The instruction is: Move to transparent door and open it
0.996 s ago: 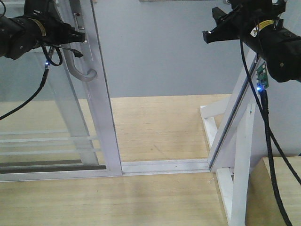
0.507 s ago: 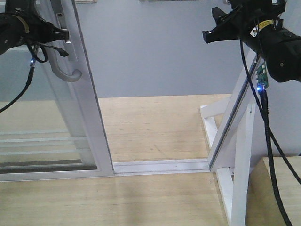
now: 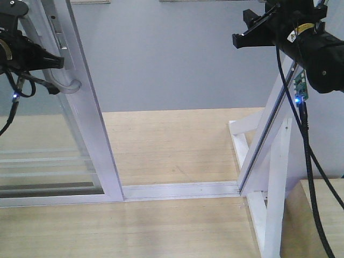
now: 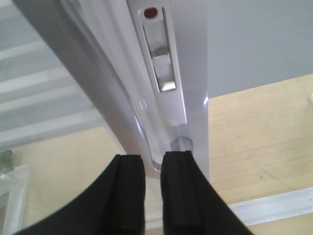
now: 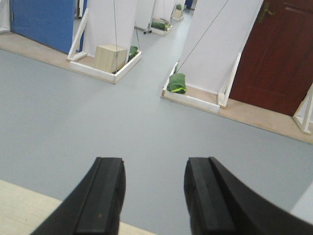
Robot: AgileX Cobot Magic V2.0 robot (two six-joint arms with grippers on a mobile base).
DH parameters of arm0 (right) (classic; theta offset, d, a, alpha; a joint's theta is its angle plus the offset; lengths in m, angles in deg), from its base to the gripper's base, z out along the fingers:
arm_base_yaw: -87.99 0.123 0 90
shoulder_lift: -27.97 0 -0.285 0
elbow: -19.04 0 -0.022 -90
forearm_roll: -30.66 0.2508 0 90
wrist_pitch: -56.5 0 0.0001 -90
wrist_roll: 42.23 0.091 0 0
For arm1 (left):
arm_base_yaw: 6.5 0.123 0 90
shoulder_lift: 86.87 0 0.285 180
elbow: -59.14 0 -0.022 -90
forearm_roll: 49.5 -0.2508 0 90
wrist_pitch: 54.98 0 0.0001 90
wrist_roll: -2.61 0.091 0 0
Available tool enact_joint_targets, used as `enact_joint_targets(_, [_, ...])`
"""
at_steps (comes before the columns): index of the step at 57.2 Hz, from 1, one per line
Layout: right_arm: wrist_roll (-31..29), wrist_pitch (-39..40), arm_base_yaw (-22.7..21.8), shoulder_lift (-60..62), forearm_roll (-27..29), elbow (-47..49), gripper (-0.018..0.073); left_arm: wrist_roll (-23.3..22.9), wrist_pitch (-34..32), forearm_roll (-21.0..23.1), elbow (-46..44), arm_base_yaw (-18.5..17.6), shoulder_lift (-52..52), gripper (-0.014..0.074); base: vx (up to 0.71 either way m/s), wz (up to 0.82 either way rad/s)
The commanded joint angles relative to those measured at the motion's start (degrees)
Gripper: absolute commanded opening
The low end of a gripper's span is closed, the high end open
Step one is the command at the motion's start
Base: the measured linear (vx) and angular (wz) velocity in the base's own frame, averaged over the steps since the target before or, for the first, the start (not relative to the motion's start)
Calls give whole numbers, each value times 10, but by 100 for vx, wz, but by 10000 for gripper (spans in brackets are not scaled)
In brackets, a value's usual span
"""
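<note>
Pale wood flooring (image 3: 183,145) runs under a white floor track (image 3: 183,189), with grey floor beyond. At far left the transparent door (image 3: 80,107) stands partly slid aside, and the left gripper (image 4: 150,188) is just off its curved grey handle (image 3: 67,80). The right gripper (image 5: 154,196) hangs released, holding nothing, near the braced white post (image 3: 271,161). The left gripper has let go of the handle; a pull that isn't parallel to the track could bind the door.
</note>
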State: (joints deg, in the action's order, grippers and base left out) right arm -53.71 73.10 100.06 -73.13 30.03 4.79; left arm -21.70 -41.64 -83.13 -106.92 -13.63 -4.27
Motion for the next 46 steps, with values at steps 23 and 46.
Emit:
enact_joint_targets(23, [12,-171,-2,134,-2,17,232,-1,-111,-5,170,-1,204,239,0,0])
enact_joint_targets(46, [12,-274,-1,290,24,-11,-8,0,-100,-5,301,-1,390,-9,0,0])
